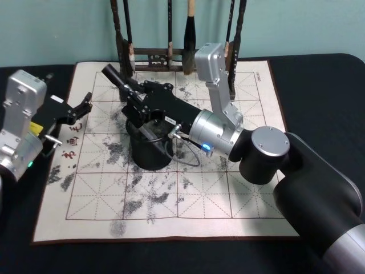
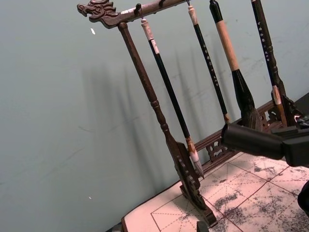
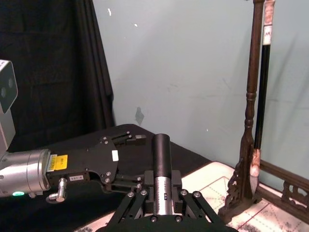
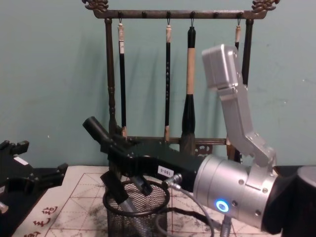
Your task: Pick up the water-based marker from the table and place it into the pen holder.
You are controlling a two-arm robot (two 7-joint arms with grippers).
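Right gripper point(image 4: 120, 152) was clamped on the marker point(image 4: 98, 132). The marker was tilted, top leaning far-left, with its lower end already inside the pen holder point(image 4: 148, 217) rim, probably lined up for release. Left gripper point(image 1: 80, 108) sat parked at the mat's left edge, jaws apart.

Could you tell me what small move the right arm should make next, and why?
Probably open the right claw: it holds the marker tilted with its lower end already inside the pen holder, so release should drop it in. The left claw sits idle at the mat's left edge.
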